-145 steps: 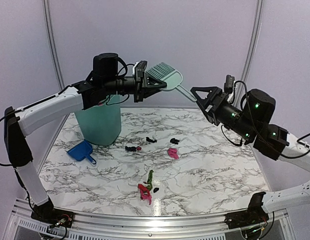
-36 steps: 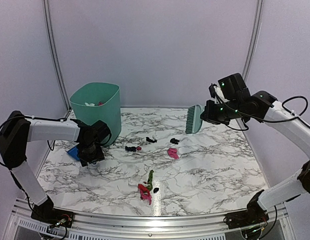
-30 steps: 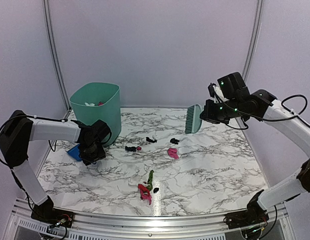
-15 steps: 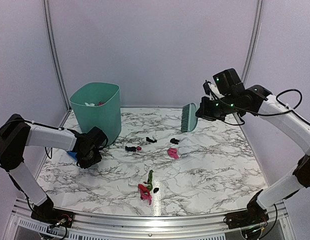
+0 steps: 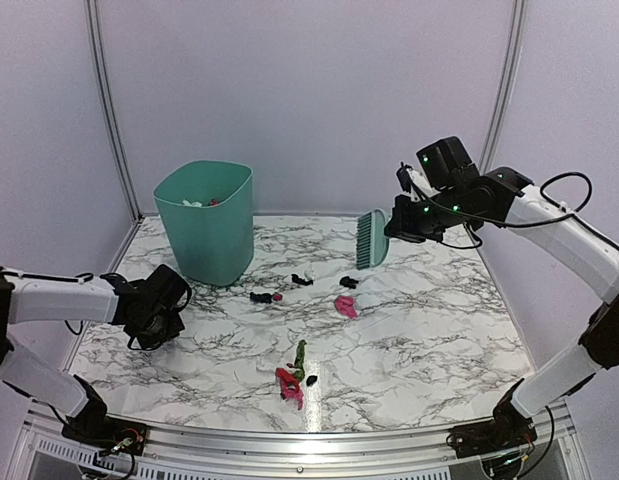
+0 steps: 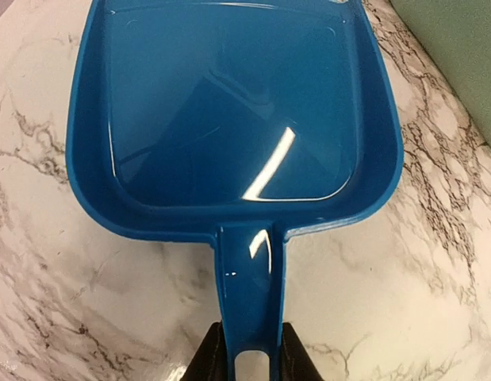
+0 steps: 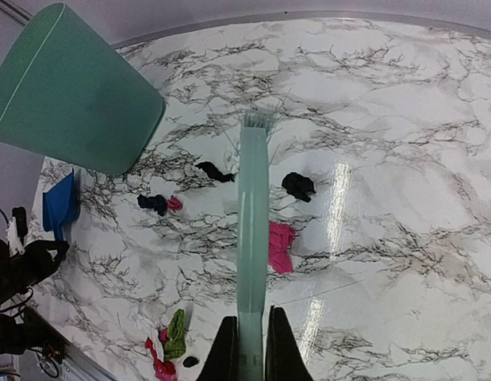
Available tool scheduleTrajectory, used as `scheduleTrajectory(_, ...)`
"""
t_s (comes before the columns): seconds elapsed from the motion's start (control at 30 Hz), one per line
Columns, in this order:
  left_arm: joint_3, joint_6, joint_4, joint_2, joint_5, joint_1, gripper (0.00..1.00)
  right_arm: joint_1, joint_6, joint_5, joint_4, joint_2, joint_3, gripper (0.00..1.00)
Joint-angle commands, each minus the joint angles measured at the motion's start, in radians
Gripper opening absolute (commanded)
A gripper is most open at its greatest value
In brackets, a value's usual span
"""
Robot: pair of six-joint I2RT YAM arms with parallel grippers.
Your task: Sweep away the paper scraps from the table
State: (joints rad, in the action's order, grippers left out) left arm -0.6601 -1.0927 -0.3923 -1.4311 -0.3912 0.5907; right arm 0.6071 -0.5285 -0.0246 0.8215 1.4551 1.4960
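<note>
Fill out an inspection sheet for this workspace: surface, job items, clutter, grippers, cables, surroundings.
Surface: glossy white marble-pattern table, metal rail at near edge.
Job's things: small crumpled paper scraps, pink, black, green and red, scattered mid-table, unswept.
Clutter: mint-green plastic bin far left, bits inside.
Grippers: left gripper shut on blue plastic dustpan handle, pan empty; right gripper shut on mint-green hand brush, raised off the table.
Cables: black cable loops along right arm.
Surroundings: plain lilac walls.
</note>
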Motion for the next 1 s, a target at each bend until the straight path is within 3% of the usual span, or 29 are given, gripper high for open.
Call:
scheduleTrajectory(0.0,0.076,0.019,-0.108,0.195,0.042,0.001,0.19,-0.008,0.041,0.012,-0.006,-0.011,0.034,0.0)
scheduleTrajectory(0.3,0.11,0.169,-0.244,0.497,0.239,0.011,0.24,-0.008,0.153,0.055,-0.021,-0.006,0.032,0.0)
scheduleTrajectory(0.53,-0.016,0.371,-0.341,0.518,0.341,0.116,0.27,-0.007,0.275,0.14,0.02,0.037,0.094,0.0)
scheduleTrajectory(0.77,-0.112,0.498,-0.423,0.52,0.386,0.124,0.27,-0.009,0.334,0.183,0.08,0.1,0.146,0.0)
scheduleTrajectory(0.9,-0.059,0.473,-0.434,0.523,0.398,0.126,0.3,-0.008,0.323,0.164,0.061,0.1,0.11,0.0)
scheduleTrajectory(0.97,-0.034,0.395,-0.431,0.545,0.329,0.13,0.38,-0.008,0.305,0.144,0.051,0.101,0.093,0.0)
